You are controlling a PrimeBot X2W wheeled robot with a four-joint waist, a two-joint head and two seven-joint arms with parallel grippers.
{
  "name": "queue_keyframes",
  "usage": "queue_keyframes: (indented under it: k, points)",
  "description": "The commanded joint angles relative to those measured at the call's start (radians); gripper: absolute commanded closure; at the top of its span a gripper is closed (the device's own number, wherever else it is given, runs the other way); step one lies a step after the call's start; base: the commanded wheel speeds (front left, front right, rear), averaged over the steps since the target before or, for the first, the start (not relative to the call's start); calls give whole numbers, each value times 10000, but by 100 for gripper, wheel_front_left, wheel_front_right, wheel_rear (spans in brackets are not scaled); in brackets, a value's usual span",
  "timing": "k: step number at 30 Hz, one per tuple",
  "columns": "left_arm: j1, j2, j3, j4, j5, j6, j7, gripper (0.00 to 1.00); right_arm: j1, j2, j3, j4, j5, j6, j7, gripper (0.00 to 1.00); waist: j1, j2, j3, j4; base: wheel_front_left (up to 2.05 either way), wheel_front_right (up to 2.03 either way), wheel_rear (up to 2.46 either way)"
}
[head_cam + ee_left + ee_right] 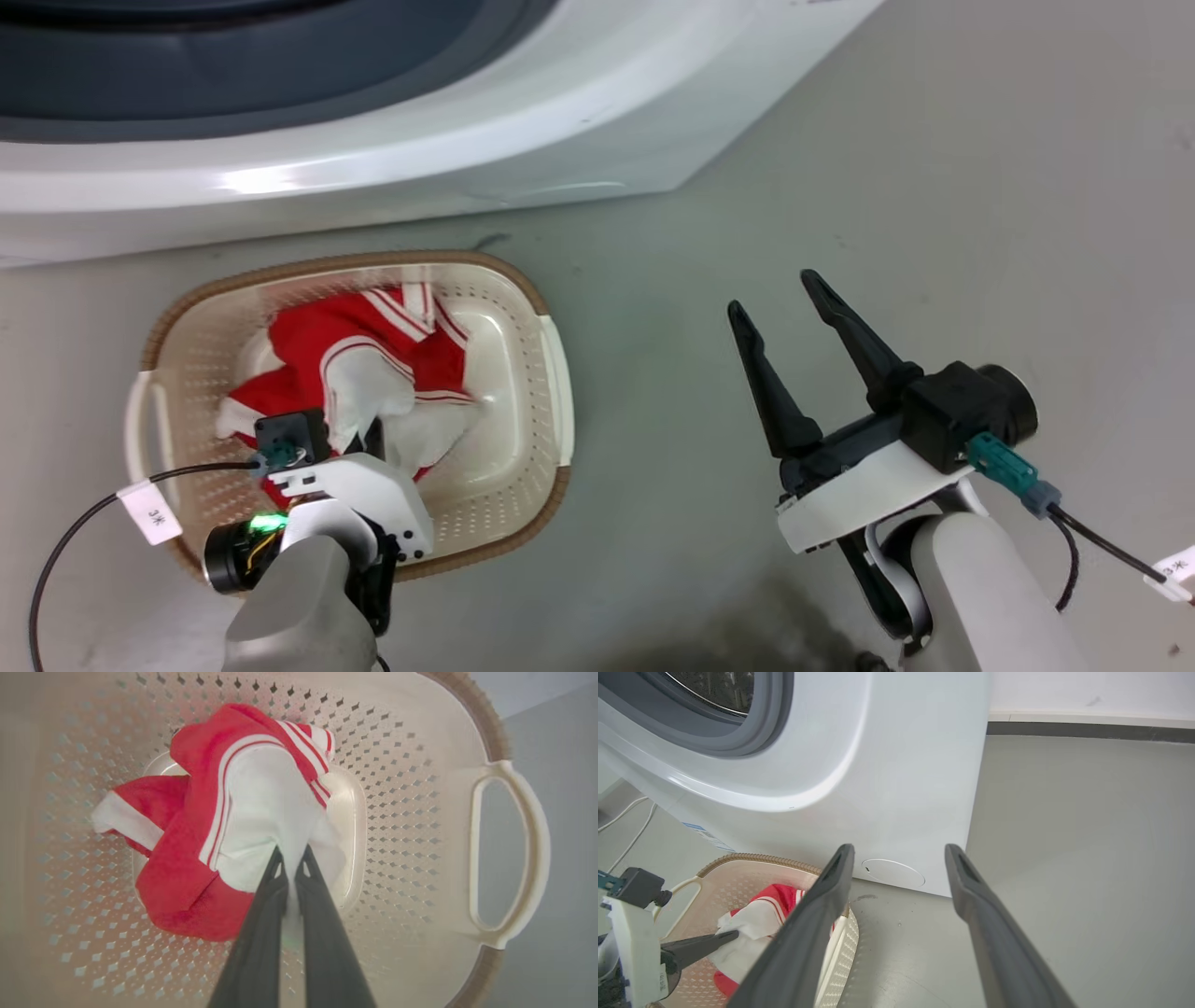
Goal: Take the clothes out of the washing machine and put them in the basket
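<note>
The clothes (364,345) are a red bundle with white stripes and a white lining, lying in the cream basket (327,264) on the floor in front of the washing machine (373,159). My left gripper (293,858) points down into the basket, shut on a white fold of the clothes (261,802). My right gripper (774,295) hangs open and empty over the floor, to the right of the basket. In the right wrist view its fingers (831,882) frame the machine's white front (901,765), with the basket (738,858) and the clothes (775,896) at lower left.
Grey floor (934,187) stretches to the right of the machine and basket. The grey door ring and a bit of the drum (714,686) show at top left. White cables (626,816) lie beside the machine. A dark skirting (1087,730) runs along the far wall.
</note>
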Motion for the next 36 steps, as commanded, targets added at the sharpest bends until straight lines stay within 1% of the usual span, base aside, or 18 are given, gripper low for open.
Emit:
queue_keyframes:
  k: [1,4,8,9,10,16,22,31,36]
  points:
    - [-238,118,88,376,-99,72,-63,100,-257,12,60,86,79,-5,-132,0,-3,0,509,-466,0,0,0]
    - [-422,216,264,1002,-254,161,-53,100,-344,15,113,222,153,-5,-265,0,-3,0,688,-569,0,0,0]
    - [-509,205,371,1232,-420,44,-49,100,-417,15,38,504,142,-5,-376,0,-3,0,572,-503,0,0,0]
    - [-94,159,504,752,-388,-72,-49,53,-392,14,-89,768,35,-5,-436,0,-3,0,19,-294,0,0,0]
    - [100,97,534,564,-340,-72,-50,0,-326,12,-138,839,-28,-5,-451,0,-3,0,-256,-210,0,0,0]
    - [1250,-130,791,-742,-49,-115,-51,0,265,4,-619,1230,-426,-5,-392,0,-3,0,-2220,353,0,0,0]
    - [2428,-301,1091,-2457,539,-47,-52,0,982,4,-1261,1051,-742,-5,-191,0,-3,0,-3715,775,0,0,0]
    - [3762,-421,1405,-6190,1689,80,-53,0,1990,4,-2005,364,-1153,-5,276,0,-3,0,-4985,1221,0,0,0]
    - [4222,-421,1337,-7803,2207,86,-53,0,2437,6,-2291,16,-1267,-5,457,0,-3,0,-5534,1400,0,0,0]
